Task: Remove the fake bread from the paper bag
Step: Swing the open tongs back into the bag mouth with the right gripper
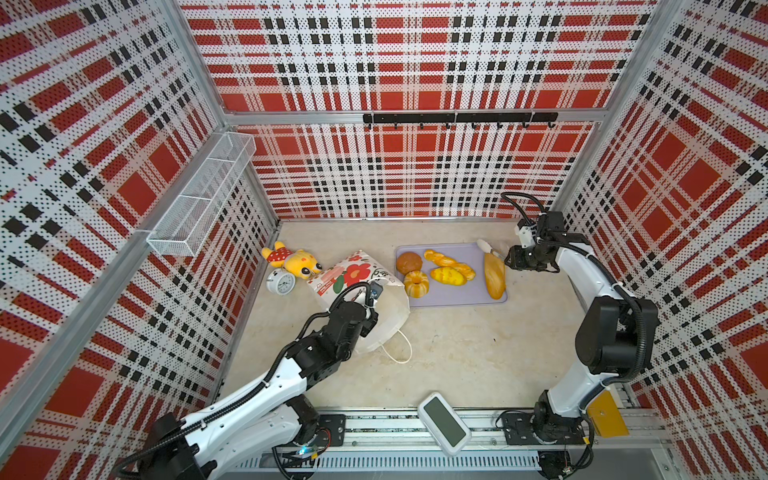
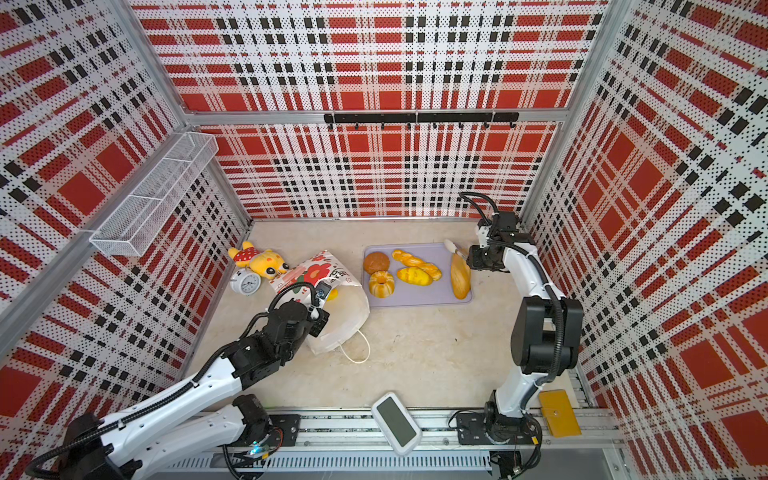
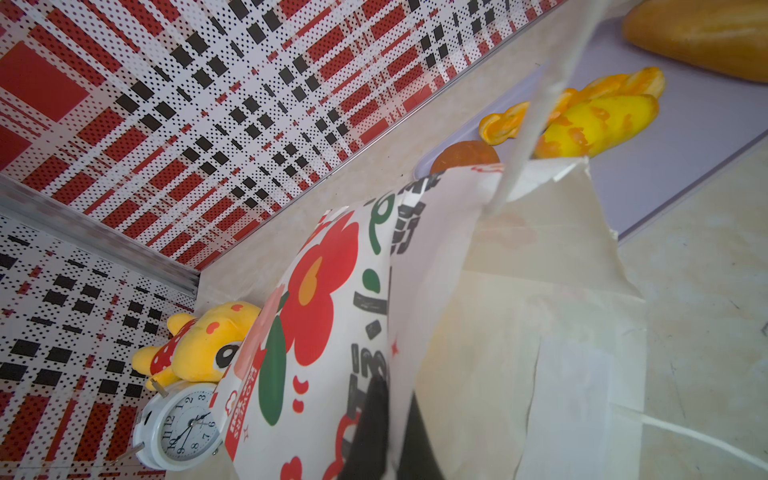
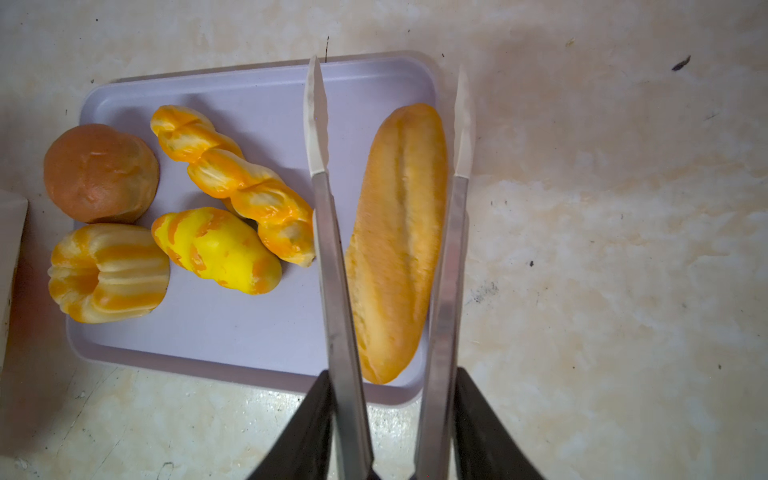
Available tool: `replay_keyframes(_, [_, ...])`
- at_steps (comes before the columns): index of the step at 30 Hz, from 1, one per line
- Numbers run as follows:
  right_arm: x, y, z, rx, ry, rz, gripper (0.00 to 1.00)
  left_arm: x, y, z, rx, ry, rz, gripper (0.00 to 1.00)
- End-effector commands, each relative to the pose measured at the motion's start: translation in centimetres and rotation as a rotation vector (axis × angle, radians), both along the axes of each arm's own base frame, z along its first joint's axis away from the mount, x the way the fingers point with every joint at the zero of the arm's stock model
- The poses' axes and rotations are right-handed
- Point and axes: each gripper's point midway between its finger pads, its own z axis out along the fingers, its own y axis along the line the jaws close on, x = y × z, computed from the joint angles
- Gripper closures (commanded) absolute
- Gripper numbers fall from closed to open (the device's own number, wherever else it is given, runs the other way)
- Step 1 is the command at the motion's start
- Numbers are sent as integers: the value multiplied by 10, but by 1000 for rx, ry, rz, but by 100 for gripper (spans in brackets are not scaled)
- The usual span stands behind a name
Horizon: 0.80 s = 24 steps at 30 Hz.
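The white paper bag [image 1: 353,272] with red flowers lies tipped on the table, its mouth toward the lilac tray [image 1: 457,297]. My left gripper [image 3: 392,440] is shut on the bag's rim, one finger on each side of the paper. A bit of yellow [image 2: 332,294] shows inside the mouth. On the tray lie a round brown bun [image 4: 99,172], a twisted stick [image 4: 232,178], a ring cake [image 4: 108,272], a yellow loaf [image 4: 216,249] and a baguette [image 4: 399,241]. My right gripper [image 4: 394,374] holds metal tongs [image 4: 332,266], whose arms stand apart on either side of the baguette.
A yellow plush toy [image 1: 297,262] and a white alarm clock [image 1: 281,282] sit left of the bag by the wall. A white device [image 1: 444,424] rests at the front edge. A wire basket [image 1: 203,195] hangs on the left wall and a hook rail [image 1: 459,118] on the back wall.
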Motion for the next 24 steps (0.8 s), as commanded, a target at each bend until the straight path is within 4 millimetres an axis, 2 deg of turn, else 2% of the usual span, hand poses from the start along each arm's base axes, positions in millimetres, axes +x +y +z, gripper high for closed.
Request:
replay_keyframes(1, [3, 0, 44, 3, -102, -7, 56, 1, 0, 13, -39, -32, 11, 100])
replay_keyframes(5, [-6, 10, 59, 61, -126, 5, 59, 0, 0, 13, -40, -34, 12, 100])
replay_keyframes(11, [-37, 26, 66, 170, -113, -9, 66, -1, 3, 15, -41, -44, 19, 100])
replay_keyframes(14, [-65, 56, 75, 292, -120, 31, 68, -2, 4, 15, -37, -44, 20, 100])
replay_keyframes(19, [-129, 124, 87, 508, -110, 126, 67, -3, 4, 16, -37, -49, 22, 100])
replay_keyframes(21, [-154, 148, 91, 633, -82, 106, 67, -3, 4, 16, -38, -51, 22, 100])
replay_keyframes(24, [-190, 178, 96, 723, -104, 174, 68, -3, 3, 14, -33, -49, 17, 100])
